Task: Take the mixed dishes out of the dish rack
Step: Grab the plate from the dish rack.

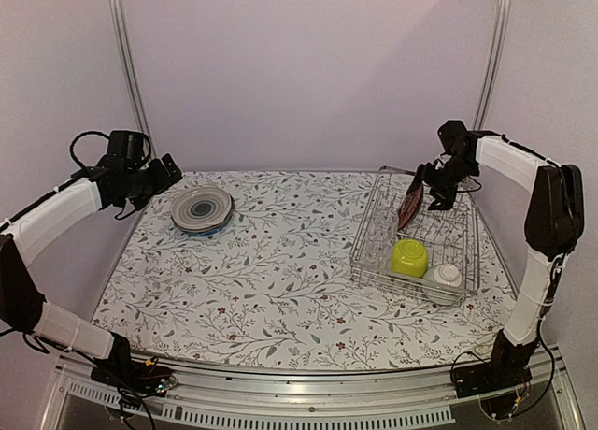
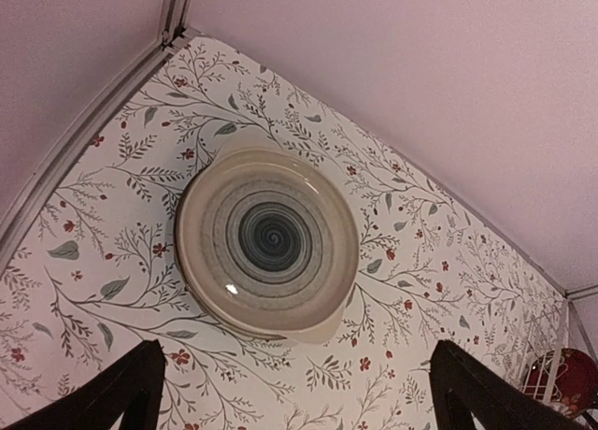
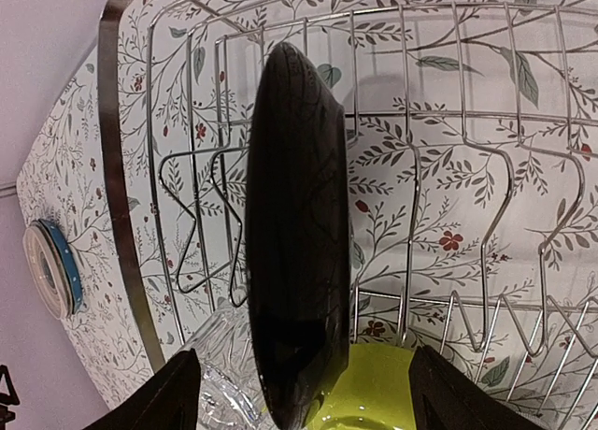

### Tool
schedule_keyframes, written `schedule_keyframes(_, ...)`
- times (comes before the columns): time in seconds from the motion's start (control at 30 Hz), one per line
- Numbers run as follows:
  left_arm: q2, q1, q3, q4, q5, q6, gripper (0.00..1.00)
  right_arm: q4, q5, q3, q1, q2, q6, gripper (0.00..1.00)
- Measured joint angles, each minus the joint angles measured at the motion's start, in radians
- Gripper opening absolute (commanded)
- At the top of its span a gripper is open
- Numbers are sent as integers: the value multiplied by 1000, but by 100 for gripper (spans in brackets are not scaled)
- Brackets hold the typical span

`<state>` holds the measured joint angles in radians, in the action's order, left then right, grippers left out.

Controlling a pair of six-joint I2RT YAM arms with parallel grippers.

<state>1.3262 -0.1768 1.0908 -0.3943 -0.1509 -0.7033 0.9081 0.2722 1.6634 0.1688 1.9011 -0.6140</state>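
The dish rack [image 1: 374, 238] stands at the right. In it the red floral plate [image 1: 409, 206] stands on edge between prongs; in the right wrist view it shows as a dark edge-on disc [image 3: 294, 215]. My right gripper [image 1: 426, 193] is open, its fingers [image 3: 177, 397] on either side of that plate, apart from it. The lime-green bowl [image 1: 409, 257], the small whitish bowl [image 1: 447, 276] and a clear glass [image 3: 220, 383] also sit in the rack. The grey ringed plate [image 2: 267, 241] lies on the pale blue-green plate [image 1: 207, 228] at the far left. My left gripper [image 2: 294, 355] is open and empty just left of that stack.
The floral tablecloth [image 1: 280, 271] covers the table. Purple walls with metal corner posts [image 1: 126, 65] close in the back and sides. The rack's wire wall [image 3: 374, 37] and upright prongs [image 3: 201, 215] surround the red plate closely.
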Motion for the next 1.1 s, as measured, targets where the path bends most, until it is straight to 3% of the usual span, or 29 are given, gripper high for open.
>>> schedule_keyframes(0.73,0,0,0,7,0,0,100,-16,44,35,0,69,-43,35)
schedule_keyframes(1.1,1,0,0,7,0,-1,100,72,-29,125,6,89,36,30)
